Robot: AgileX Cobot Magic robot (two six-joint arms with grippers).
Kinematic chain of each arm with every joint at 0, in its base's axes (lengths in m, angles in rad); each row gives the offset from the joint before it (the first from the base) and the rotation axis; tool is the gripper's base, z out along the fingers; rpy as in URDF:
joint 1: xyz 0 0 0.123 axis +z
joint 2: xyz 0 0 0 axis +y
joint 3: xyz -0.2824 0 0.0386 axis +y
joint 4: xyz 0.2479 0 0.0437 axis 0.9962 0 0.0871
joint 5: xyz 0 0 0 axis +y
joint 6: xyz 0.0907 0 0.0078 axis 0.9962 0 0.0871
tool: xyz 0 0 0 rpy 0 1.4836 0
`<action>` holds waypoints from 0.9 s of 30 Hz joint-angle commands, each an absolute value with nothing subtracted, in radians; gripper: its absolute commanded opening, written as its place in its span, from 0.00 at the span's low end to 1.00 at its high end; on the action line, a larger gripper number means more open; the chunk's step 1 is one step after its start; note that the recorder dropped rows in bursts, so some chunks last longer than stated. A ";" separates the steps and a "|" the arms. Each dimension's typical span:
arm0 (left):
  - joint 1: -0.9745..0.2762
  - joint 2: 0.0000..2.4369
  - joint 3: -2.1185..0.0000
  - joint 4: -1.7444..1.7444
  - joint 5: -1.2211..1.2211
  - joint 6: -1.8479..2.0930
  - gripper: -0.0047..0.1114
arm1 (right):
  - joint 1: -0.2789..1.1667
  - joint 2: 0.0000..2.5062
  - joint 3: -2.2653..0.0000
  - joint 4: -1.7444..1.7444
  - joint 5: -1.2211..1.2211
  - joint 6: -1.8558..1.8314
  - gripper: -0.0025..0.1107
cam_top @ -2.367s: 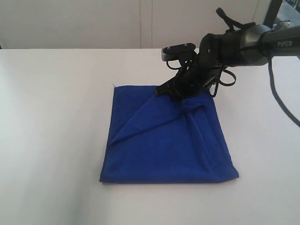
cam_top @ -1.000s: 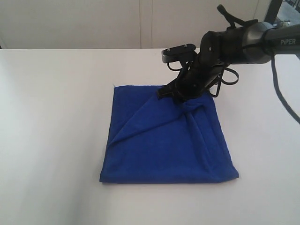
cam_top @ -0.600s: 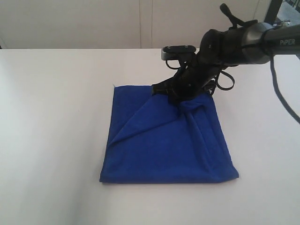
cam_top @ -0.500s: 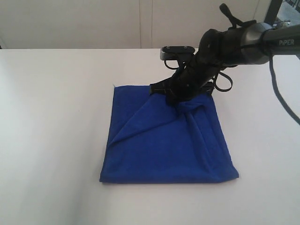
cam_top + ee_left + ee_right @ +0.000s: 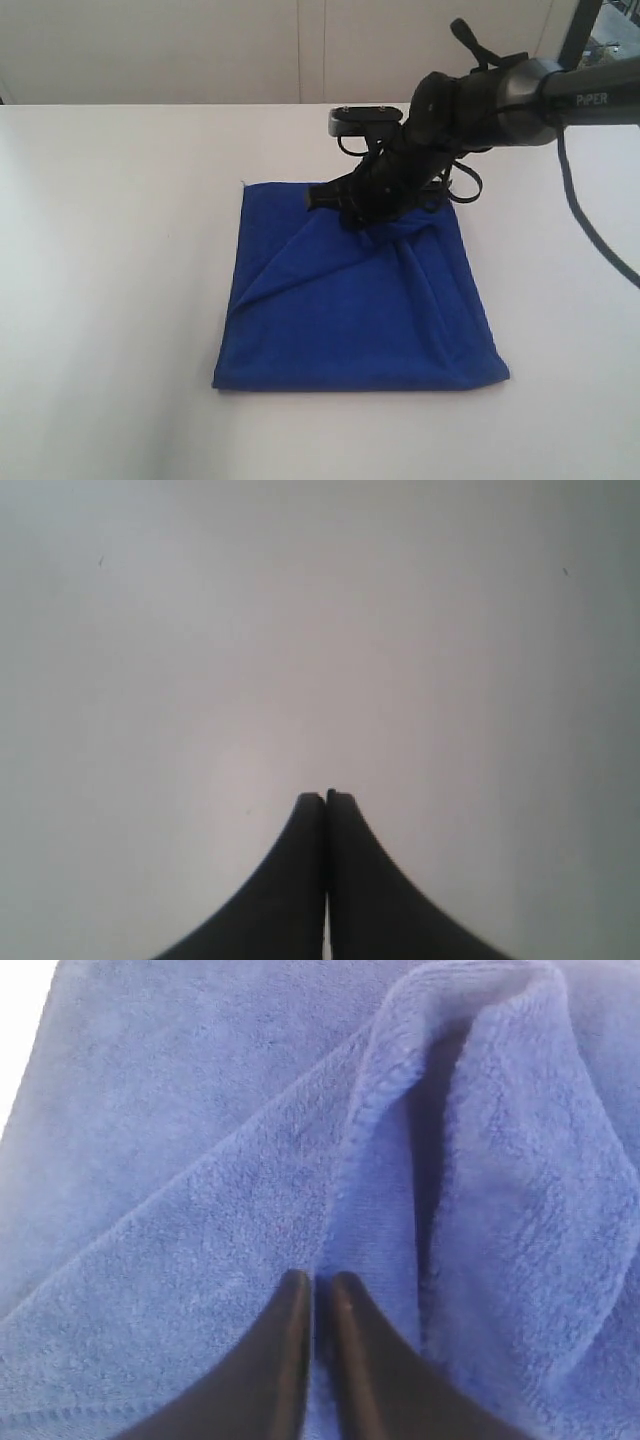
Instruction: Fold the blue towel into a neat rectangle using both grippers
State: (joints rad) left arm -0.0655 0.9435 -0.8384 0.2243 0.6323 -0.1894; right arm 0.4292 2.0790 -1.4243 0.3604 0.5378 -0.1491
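Wrinkled towel on table, right gripper at a fold by its far hem, jaws almost together, grip unclear, left gripper pressed together above table.

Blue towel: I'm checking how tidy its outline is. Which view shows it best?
The exterior view: nearly the whole blue towel shows, edges and creases. The right wrist view gives only close-up folds at the right pincer; the left wrist view shows none, only table.
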 commanded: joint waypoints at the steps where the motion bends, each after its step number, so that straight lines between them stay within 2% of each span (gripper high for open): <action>1: -0.066 0.935 -0.838 0.222 0.644 -0.195 0.04 | 0.425 2.035 -1.435 0.354 0.530 -0.161 0.25; 9: -0.066 0.935 -0.838 0.222 0.644 -0.195 0.04 | 0.340 1.988 -1.443 0.249 0.568 -0.152 0.27; 27: -0.066 0.935 -0.838 0.222 0.644 -0.195 0.04 | 0.369 2.036 -1.443 0.274 0.556 -0.161 0.27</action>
